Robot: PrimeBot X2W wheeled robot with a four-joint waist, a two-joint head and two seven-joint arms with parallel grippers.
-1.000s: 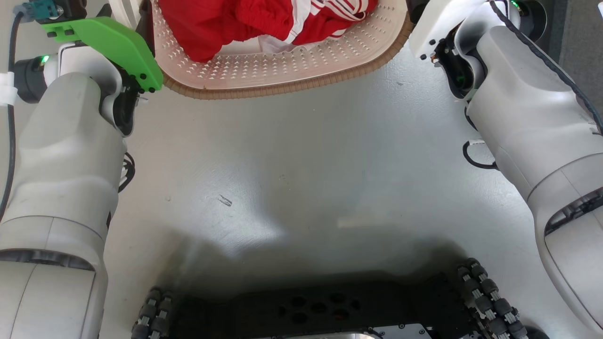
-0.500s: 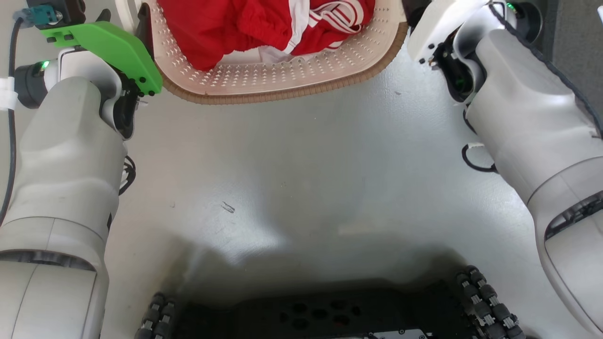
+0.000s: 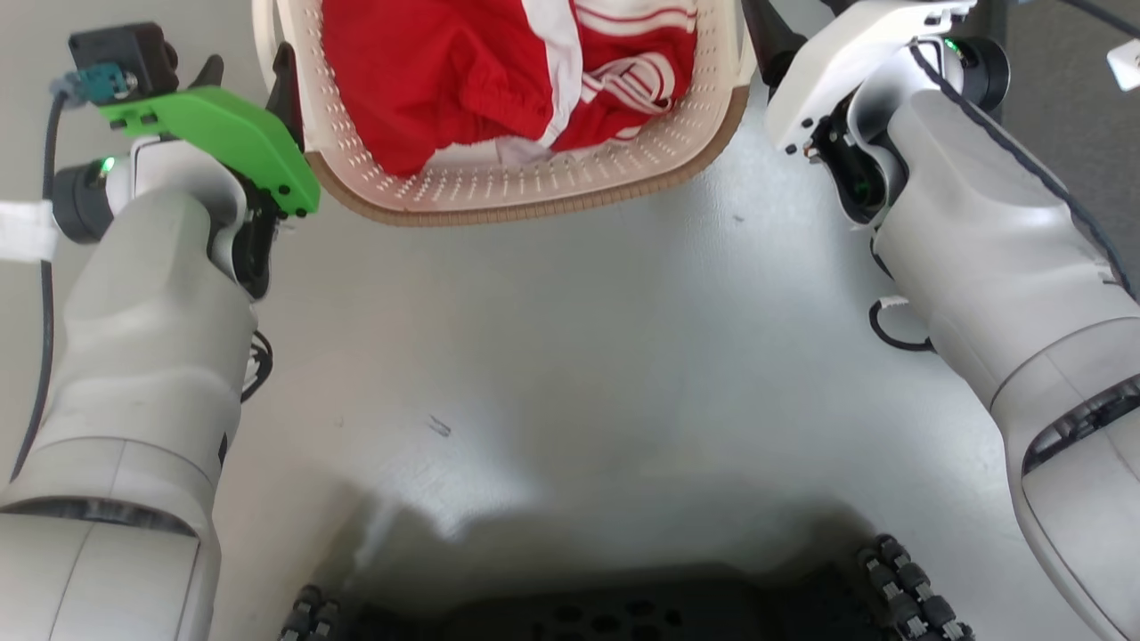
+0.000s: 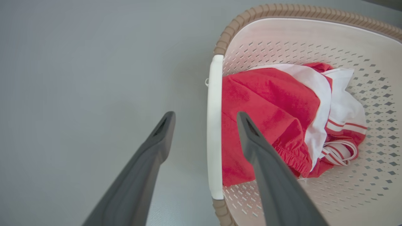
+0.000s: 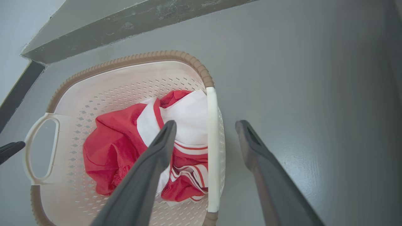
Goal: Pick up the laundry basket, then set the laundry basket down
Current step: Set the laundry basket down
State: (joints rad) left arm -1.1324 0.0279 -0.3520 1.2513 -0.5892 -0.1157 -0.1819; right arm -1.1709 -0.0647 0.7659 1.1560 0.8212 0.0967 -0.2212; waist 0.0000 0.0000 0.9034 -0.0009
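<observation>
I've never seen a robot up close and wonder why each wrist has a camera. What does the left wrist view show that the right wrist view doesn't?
Left wrist view: the open left hand with the left handle between its fingers. Right wrist view: the open right hand with the right handle between its fingers, and a wall base beyond. Both: the laundry basket, the red and white clothes in it, the grey floor.
</observation>
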